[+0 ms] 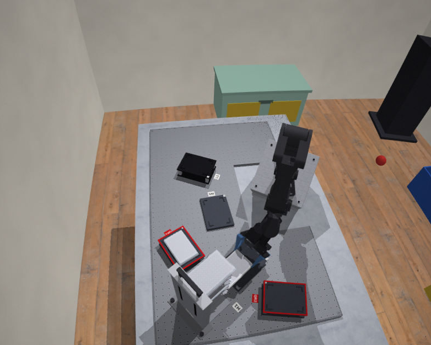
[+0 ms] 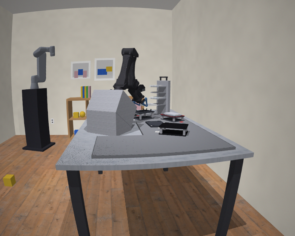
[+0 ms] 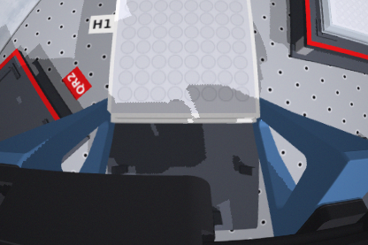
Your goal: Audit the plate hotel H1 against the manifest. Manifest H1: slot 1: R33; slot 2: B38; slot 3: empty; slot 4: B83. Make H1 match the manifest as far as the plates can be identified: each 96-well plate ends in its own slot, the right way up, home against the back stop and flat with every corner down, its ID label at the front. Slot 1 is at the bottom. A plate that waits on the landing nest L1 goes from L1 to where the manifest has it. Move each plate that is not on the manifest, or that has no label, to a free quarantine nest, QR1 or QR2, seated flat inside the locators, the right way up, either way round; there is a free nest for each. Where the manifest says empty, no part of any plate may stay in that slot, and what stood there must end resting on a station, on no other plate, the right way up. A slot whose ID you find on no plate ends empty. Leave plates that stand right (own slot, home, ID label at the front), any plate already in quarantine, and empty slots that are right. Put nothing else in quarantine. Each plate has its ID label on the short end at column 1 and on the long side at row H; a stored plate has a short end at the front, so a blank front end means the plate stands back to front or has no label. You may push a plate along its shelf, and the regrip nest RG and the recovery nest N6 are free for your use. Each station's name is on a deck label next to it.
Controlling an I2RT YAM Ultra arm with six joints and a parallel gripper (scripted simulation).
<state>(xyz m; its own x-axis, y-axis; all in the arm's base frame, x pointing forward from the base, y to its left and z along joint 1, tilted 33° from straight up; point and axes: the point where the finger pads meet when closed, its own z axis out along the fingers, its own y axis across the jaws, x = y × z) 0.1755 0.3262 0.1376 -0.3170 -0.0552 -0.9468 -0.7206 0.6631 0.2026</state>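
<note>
My gripper [image 1: 240, 262] [image 2: 142, 103] [image 3: 183, 106] is shut on the side edges of a white 96-well plate [image 3: 183, 57], in front of hotel H1 [image 1: 190, 293] [image 2: 164, 96]. The held plate is level and right way up; it reaches back toward the hotel, and its far end is out of the wrist view. I see no readable ID label on it. Another white plate [image 1: 210, 273] shows at the top of H1; the lower slots are mostly hidden. A white plate [image 1: 182, 246] [image 2: 171, 114] [image 3: 349, 4] lies on the red-rimmed nest QR1 [image 1: 192, 241].
Nest QR2 [image 1: 284, 298] [image 3: 19, 102] is empty, left of H1 in the wrist view. A dark nest [image 1: 247, 278] [image 3: 232, 146] lies below my gripper; its label is unreadable. Landing nest L1 [image 1: 196, 164] [image 2: 173, 126] and nest N6 [image 1: 216, 212] [image 2: 155, 123] hold no plate. H1 has a handle [image 1: 189, 281] on top.
</note>
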